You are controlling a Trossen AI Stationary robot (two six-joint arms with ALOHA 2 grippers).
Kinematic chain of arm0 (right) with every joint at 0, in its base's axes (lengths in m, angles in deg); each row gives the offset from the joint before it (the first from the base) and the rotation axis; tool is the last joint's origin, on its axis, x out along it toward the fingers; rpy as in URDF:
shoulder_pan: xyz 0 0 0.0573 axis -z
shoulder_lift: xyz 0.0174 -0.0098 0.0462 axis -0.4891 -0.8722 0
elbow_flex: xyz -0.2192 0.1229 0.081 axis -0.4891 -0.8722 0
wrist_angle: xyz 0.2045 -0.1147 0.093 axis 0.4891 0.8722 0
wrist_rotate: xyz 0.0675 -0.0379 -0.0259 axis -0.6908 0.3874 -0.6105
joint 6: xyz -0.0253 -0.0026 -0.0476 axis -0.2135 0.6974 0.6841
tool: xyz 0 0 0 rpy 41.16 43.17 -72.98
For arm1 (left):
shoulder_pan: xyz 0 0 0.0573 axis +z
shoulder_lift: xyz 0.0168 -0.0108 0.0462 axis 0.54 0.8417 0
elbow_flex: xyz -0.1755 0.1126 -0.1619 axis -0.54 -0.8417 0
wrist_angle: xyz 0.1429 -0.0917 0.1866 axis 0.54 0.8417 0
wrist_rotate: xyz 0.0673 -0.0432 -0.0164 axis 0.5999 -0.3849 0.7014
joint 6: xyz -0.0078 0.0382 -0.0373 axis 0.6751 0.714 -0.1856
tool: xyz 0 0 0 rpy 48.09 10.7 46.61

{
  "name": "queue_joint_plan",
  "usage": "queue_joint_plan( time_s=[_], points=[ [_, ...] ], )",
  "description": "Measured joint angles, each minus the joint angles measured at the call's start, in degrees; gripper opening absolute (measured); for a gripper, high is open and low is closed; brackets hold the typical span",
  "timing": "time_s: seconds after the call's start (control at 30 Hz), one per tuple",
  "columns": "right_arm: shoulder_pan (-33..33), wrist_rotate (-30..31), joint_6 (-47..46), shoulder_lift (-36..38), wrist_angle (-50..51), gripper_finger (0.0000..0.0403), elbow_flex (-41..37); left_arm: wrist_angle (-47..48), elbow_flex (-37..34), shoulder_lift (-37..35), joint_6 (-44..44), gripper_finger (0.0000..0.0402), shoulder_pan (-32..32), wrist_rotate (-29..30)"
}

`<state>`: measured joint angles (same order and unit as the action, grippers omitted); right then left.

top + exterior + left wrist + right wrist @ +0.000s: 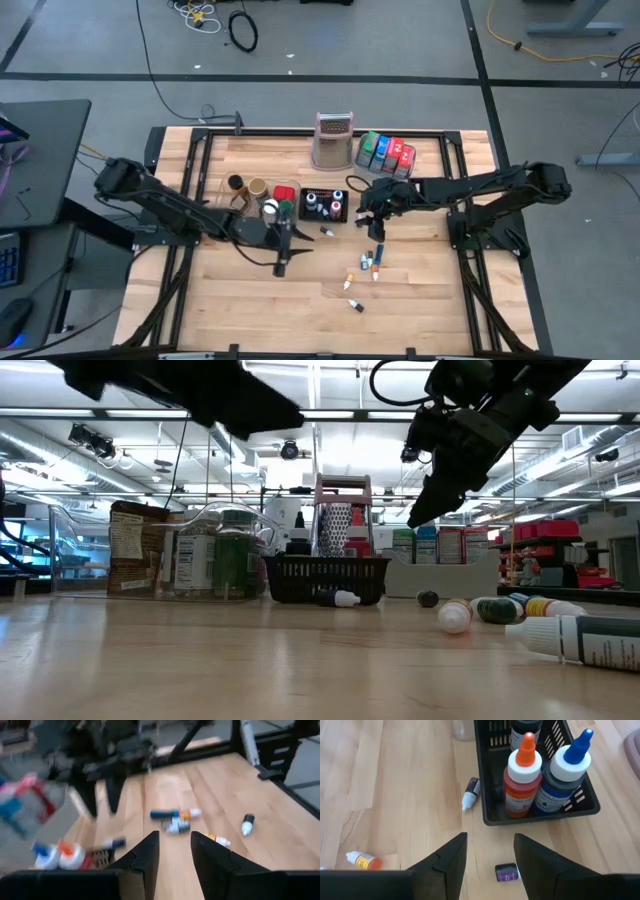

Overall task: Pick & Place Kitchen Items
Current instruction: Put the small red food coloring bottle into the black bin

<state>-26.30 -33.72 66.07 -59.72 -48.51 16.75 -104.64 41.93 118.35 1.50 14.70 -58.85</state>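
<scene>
A black mesh basket (pixel 325 206) near the table's middle holds small bottles, among them an orange-capped one (pixel 522 780) and a blue-capped one (pixel 567 775). More tiny bottles (pixel 368 262) lie loose on the wood nearer the front edge, one (pixel 470 795) just beside the basket. My right gripper (pixel 489 851) hangs open above the table next to the basket, over a small dark purple piece (pixel 506 871), touching nothing. My left gripper (pixel 174 845) is open and raised off the table, pointing toward the loose bottles (pixel 175 820).
A silvery box grater (pixel 333 140) stands at the far edge. To its right is a grey tray (pixel 388 152) with coloured packets. A clear tub (pixel 190 550) with jars sits left of the basket. Bare wood lies toward the near edge.
</scene>
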Motion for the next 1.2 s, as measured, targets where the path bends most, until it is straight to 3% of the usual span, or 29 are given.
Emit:
queue_joint_plan(
  time_s=[0.07, 0.3, 0.6, 0.67, 0.83, 1.2],
  points=[
    [0.00, -0.02, -0.32, 0.00, 0.04, 0.0171, 0.00, -3.26, 0.43, 3.35, 1.98, 0.0129, 0.02, -0.79],
    [0.00, -0.02, -0.09, 0.00, 0.00, 0.0171, 0.00, -0.17, 7.65, 14.81, 4.85, 0.0177, 0.75, 1.15],
    [0.00, -0.02, -0.07, -0.02, -0.10, 0.0171, -0.02, 30.87, 25.89, 24.72, 4.64, 0.0215, 5.07, 1.03],
    [0.00, -0.01, -0.05, -0.04, 0.04, 0.0171, -0.02, 32.66, 28.68, 27.06, 4.73, 0.0213, 6.08, 0.52],
    [0.00, -0.02, 0.10, -0.04, 0.11, 0.0171, -0.02, 34.82, 31.19, 31.48, 5.56, 0.0207, 8.45, -2.64],
    [0.02, -0.01, 0.15, -0.04, 0.32, 0.0171, -0.04, 35.93, 31.15, 34.00, 5.92, 0.0205, 10.79, -2.51]
  ],
)
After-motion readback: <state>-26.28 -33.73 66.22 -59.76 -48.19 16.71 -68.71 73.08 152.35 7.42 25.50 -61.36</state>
